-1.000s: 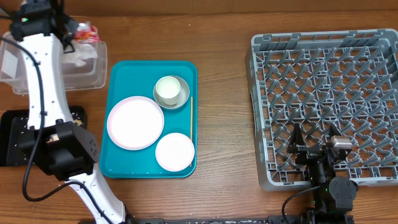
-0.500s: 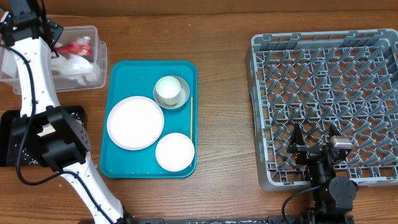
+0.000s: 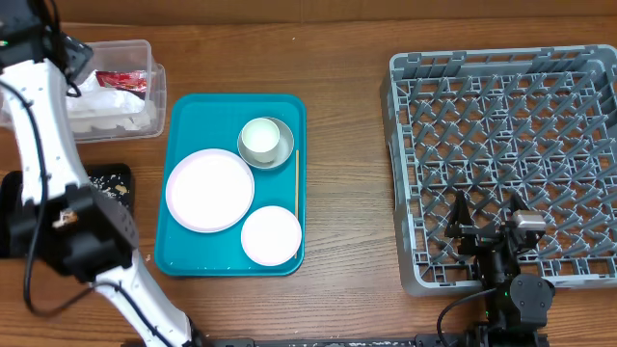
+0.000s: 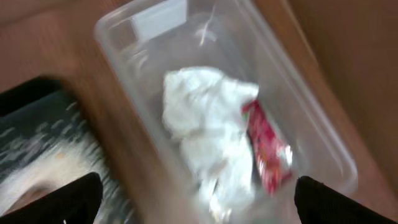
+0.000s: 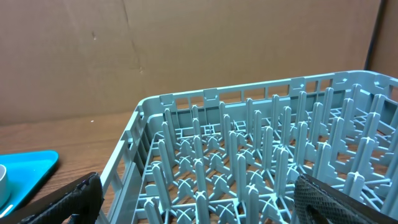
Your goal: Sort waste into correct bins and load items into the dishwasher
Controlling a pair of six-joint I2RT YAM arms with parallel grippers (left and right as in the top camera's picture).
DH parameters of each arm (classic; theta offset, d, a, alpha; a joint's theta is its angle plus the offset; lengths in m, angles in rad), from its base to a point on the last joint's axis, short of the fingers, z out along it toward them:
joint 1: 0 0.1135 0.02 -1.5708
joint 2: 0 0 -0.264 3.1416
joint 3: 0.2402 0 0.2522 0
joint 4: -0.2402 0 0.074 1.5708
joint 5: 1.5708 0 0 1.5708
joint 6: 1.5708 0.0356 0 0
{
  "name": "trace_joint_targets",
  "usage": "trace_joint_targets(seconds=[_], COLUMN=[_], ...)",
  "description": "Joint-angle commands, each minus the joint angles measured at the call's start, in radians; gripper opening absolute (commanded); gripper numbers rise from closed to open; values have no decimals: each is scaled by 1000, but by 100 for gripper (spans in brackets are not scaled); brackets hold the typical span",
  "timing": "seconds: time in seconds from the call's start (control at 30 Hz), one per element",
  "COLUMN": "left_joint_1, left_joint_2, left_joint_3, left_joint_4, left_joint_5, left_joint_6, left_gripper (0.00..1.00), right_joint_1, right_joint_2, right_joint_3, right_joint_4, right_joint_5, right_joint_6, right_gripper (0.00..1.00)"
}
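Napkin [image 4: 205, 118] and red wrapper [image 4: 267, 149] lie in the clear tub [image 4: 155, 50], far left, beneath my wide, empty left hand [image 4: 199, 202]; right hand [image 5: 196, 199] wide too.

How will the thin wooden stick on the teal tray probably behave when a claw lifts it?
The wooden stick looks thin and straight, so probably stiff and very light. It lies flat on the teal tray near its rim, so it may slide or roll when pinched.
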Motion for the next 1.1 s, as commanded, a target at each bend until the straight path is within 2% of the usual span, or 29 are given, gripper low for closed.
trace_joint_targets(seconds=[0.0, 0.07, 0.17, 0.23, 0.3, 0.5, 0.7, 1.07], left_joint_1=[-1, -1, -3, -5, -11, -13, -13, -13], left_joint_2=[-247, -304, -364, -399, -439, -580, -703, -779], left_joint_3=[19, 19, 18, 16, -3, -116, -290, -550], left_joint_4=[-235, -405, -547, -589, -589, -589, -589, -589], left_joint_5=[66, 65, 65, 65, 66, 50, 3, 12], left_joint_6=[-81, -269, -362, -361, -317, -290, -336, -311], left_gripper=[100, 100, 100, 100, 100, 100, 100, 100], right_joint_1=[-6, -6, -6, -6, -6, -6, -6, -6], right_joint_2=[-10, -10, -10, -10, -10, -10, -10, -10], right_joint_3=[-10, -10, -10, -10, -10, -10, -10, -10], right_joint_4=[6, 6, 6, 6, 6, 6, 6, 6], right_joint_5=[-2, -1, -1, -1, -1, -1, -1, -1], right_joint_6=[-15, -15, -15, -15, -15, -15, -15, -15], right_gripper=[100, 100, 100, 100, 100, 100, 100, 100])
